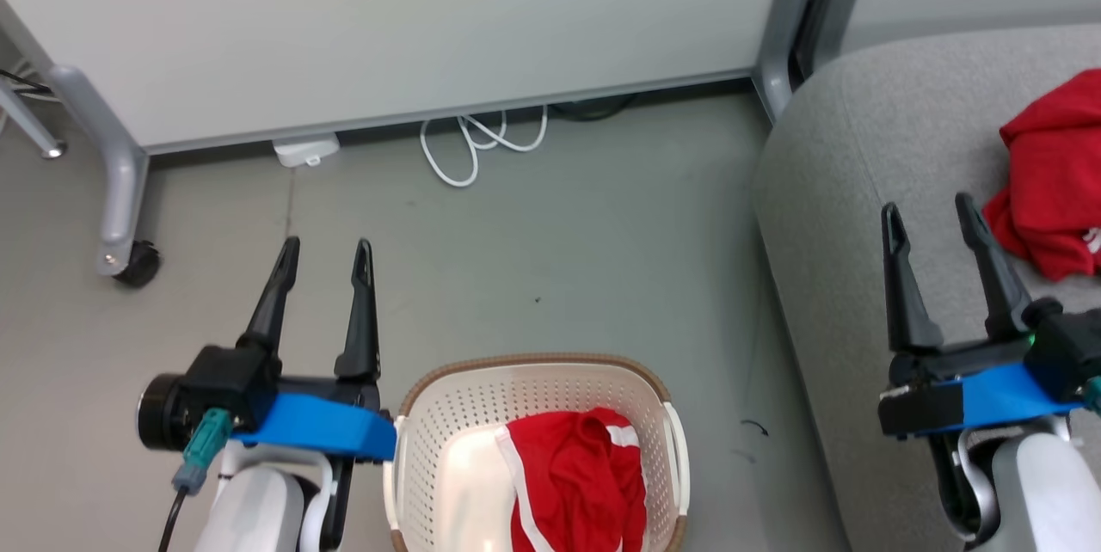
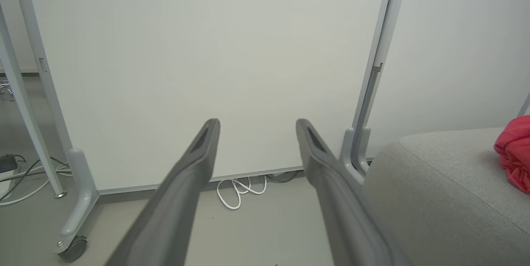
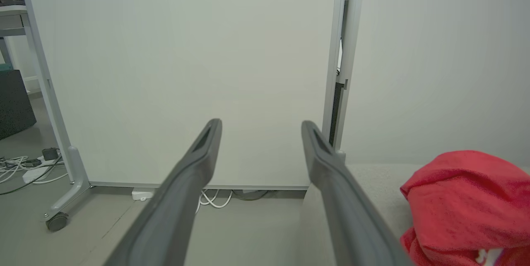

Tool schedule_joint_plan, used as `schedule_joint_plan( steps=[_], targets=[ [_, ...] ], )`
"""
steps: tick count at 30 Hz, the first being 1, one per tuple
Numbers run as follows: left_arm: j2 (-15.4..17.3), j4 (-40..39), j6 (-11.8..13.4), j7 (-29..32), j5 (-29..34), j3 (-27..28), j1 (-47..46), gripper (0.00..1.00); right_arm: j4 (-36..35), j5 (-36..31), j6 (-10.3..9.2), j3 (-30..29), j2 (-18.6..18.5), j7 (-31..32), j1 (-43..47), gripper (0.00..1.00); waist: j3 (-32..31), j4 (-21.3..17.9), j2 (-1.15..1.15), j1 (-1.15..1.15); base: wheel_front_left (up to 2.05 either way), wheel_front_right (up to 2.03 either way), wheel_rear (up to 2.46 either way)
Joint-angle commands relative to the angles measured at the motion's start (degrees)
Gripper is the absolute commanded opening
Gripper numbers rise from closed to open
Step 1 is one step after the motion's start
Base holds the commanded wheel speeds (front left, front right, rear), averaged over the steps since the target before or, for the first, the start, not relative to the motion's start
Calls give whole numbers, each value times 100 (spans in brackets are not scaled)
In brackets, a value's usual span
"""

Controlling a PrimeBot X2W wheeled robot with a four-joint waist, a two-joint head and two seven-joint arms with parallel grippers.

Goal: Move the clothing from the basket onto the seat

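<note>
Left pincer (image 1: 328,244) hangs over the bare floor (image 1: 559,260) just left of the basket (image 1: 533,360), its two dark fingers spread well apart with nothing between them. Right pincer (image 1: 927,205) is spread just as wide and is also empty. It is held above the near edge of the seat (image 1: 860,148), fingers pointing away from the robot.

One red garment (image 1: 575,475) with white trim lies crumpled in the basket, bunched toward its right side, so the pale bottom shows on the left. The basket is cream-white and perforated, with a brown rim band. It stands on the floor between the two arms, its near part cut off by the bottom edge of the head view. A second red garment (image 1: 1054,174) lies in a heap on the seat, just beside the right pincer, with a bit of white print at its lower edge. The seat, light grey and rounded, stands at the right with a strip of floor between it and the basket.

Beyond, the grey floor runs to a white partition (image 1: 430,19) on grey legs. The left leg ends in a dark castor (image 1: 138,264). A white cable (image 1: 469,148) lies looped at the partition's foot.
</note>
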Motion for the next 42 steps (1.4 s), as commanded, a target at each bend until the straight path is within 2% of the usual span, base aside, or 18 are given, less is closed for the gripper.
schedule_joint_plan(
  steps=[1,9,22,42],
  targets=[
    [-22,-23,-38,-15,60,78,146,100,28,3,2,-19,41,-3,154,100,-185,142,0,1,0,0,0],
    [-193,-35,-231,-15,270,379,624,100,30,-24,2,-102,231,-3,758,100,-510,306,0,1,0,0,0],
    [-352,-134,-394,-15,488,604,968,100,-80,13,2,-140,413,-3,1451,100,-726,284,0,1,0,0,0],
    [-432,-29,-487,-15,610,681,868,100,-36,119,2,-98,440,-3,1373,100,-710,288,0,1,0,0,0]
  ],
)
